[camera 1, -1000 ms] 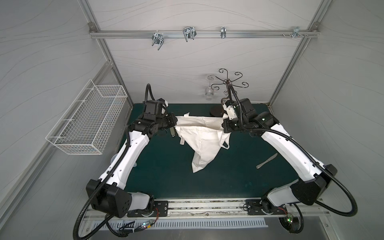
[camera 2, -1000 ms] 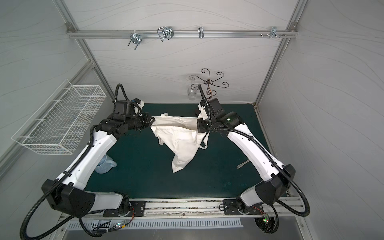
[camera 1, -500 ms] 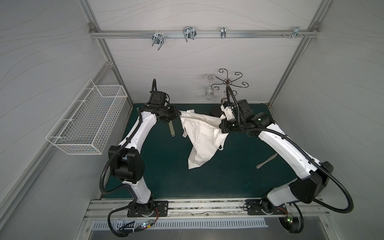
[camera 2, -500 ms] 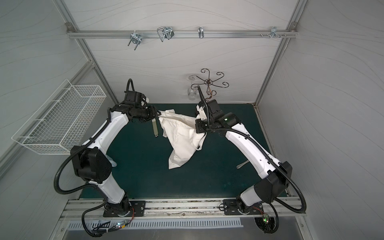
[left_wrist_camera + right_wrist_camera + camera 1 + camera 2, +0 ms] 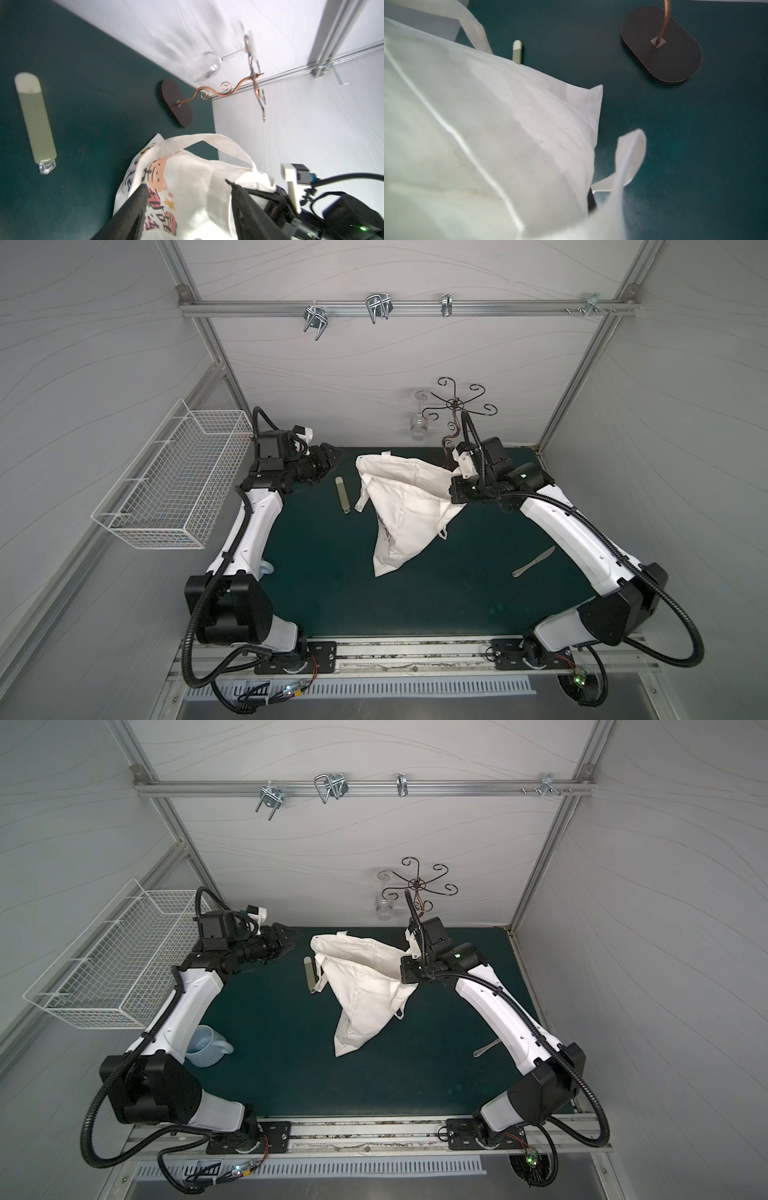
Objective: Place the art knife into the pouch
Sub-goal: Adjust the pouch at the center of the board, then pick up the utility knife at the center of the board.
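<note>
Pouch (image 5: 405,506) released by left end effector (image 5: 334,454), art knife (image 5: 343,495) unmoved

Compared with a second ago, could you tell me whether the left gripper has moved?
Yes: the left gripper released the pouch and drew away to the left, toward the wire basket.

Both top views sit high over the front rail and look down toward the back wall, far enough out to take in the whole green mat (image 5: 316,572) (near-identical framing, slight sideways offset). The left wrist view is close in, looking past its own fingers (image 5: 133,209) at the pouch (image 5: 197,187) and the art knife (image 5: 35,120). The right wrist view is closer still, mostly filled by the pouch. Both wrist views share the art knife and the stand base (image 5: 176,104).
</note>
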Controlling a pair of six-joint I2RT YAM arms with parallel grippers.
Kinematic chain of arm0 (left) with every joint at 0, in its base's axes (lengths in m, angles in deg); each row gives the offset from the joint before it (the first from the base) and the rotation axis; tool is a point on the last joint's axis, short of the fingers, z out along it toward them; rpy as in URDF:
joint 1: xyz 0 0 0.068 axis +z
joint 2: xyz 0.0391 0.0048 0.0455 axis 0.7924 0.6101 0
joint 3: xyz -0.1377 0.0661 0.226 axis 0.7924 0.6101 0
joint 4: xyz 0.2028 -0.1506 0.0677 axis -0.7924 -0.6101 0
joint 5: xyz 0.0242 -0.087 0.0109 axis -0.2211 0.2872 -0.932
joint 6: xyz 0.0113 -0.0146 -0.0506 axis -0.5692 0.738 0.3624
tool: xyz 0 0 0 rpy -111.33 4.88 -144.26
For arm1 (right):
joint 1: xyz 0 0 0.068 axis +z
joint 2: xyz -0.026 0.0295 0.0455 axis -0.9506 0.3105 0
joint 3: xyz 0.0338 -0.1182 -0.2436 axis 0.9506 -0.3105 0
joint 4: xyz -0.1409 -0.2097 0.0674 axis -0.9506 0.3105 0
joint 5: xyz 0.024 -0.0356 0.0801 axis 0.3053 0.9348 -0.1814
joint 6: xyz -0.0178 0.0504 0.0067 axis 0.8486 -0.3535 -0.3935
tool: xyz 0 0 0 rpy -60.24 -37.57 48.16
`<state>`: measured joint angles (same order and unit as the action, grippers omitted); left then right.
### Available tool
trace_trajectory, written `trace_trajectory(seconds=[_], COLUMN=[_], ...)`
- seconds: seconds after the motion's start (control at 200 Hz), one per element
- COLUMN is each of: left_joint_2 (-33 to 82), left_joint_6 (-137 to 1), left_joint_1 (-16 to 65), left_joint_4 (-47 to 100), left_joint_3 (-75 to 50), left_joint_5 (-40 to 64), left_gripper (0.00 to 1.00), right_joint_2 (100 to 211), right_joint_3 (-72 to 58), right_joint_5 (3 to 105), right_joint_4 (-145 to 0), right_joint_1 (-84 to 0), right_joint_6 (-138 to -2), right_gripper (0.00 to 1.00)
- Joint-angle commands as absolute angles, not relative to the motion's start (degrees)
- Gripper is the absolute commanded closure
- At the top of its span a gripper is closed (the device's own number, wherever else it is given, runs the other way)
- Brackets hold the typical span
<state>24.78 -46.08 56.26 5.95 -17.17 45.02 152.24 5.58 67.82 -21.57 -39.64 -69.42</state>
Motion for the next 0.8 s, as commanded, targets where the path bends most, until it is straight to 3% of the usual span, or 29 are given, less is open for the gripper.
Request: trace_trajectory(seconds=[0.0, 0.065, 0.185, 0.42, 0.565, 0.795], left_joint_2=[23.49, 23.13, 26.25, 38.27, 46.48, 57.28], left_joint_6=[-40.75, -40.2, -46.48, -56.29, -60.68, -61.49], left_joint_1=[57.67, 57.93, 57.94, 55.71, 51.58, 48.99], left_joint_4=[18.49, 18.57, 4.77, -13.8, -17.71, -16.77], left_joint_3=[-16.02, -15.28, -19.24, -27.85, -32.31, -36.62], left_joint_5=[52.1, 51.67, 42.03, 14.47, 2.07, -1.04], left_gripper=[0.33, 0.33, 0.35, 0.38, 0.38, 0.38], right_joint_2=[151.36, 151.46, 151.4, 151.47, 152.05, 152.56], right_joint_3=[5.36, 5.42, 5.16, 4.95, 4.69, 4.75], right_joint_5=[69.53, 69.66, 69.58, 68.97, 68.32, 67.9], right_joint_4=[-19.35, -19.17, -19.38, -19.79, -20.38, -20.45], right_joint_1=[-40.2, -40.22, -40.24, -40.23, -40.24, -40.09], right_joint_6=[-68.8, -68.66, -68.78, -68.73, -68.73, -68.23], right_gripper=[1.0, 1.0, 1.0, 1.0, 1.0, 1.0])
